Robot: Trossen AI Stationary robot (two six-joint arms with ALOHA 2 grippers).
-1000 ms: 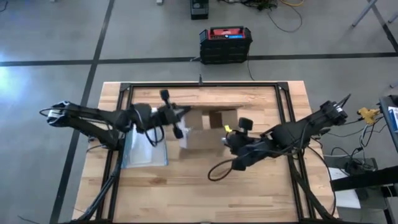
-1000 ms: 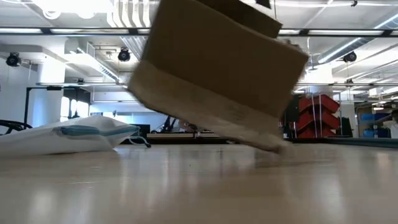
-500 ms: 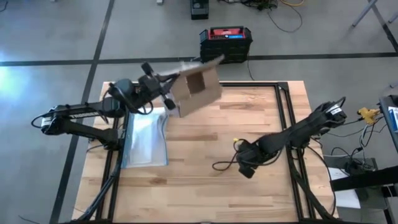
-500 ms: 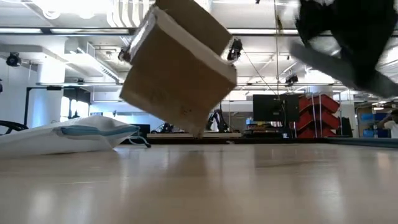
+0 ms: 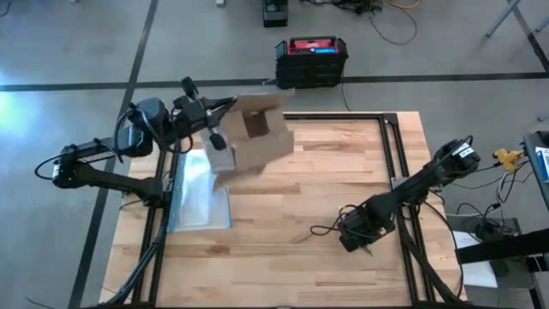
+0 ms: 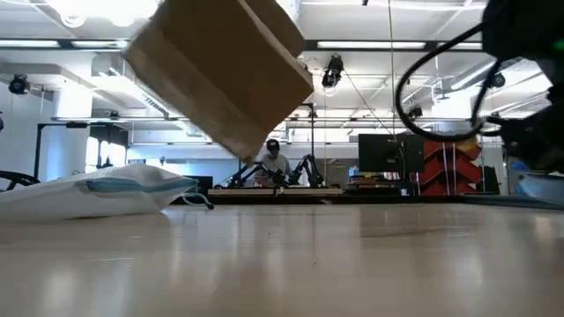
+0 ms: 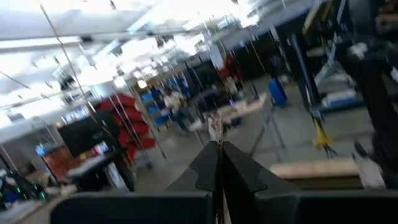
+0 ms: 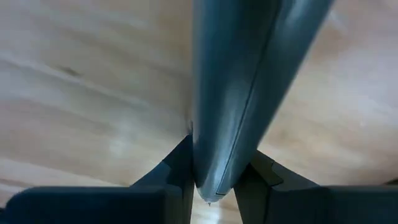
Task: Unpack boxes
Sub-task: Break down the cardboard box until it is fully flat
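High view, progress: one box (image 5: 253,140) is up off the bench (image 5: 326,184), carried over its far-left part by the left end effector (image 5: 208,129); a clear pouch (image 5: 199,193) lies flat on the bench below and beside it, likely the contents already out, though that is my read; what looks left is getting rid of the empty box.
High view, box heading: the open mouth faces up toward the camera, dark hollow showing; flaps splay at the far edge; long axis runs roughly from the left arm toward the bench's middle, skewed.
High view, right arm: the right end effector (image 5: 358,233) sits low over the near-right bench, well apart from the box.
Low view, box: airborne and tilted, one bottom corner lowest, clear of the bench top; the pouch (image 6: 97,191) rests at the left with a blue edge showing; a person is at a workstation far behind.
Low view, right arm: dark bulk and cable at the right edge.
Left wrist view, grip: the fingers (image 7: 205,174) meet in a closed line; pinched on the box wall, judging by the high view, though the cardboard hardly shows here; the room beyond is tilted.
Right wrist view, grip: the fingers (image 8: 177,171) are clamped on a thick blue-grey handle-like tool (image 8: 245,81) whose narrow end sits between them; bench planks behind.
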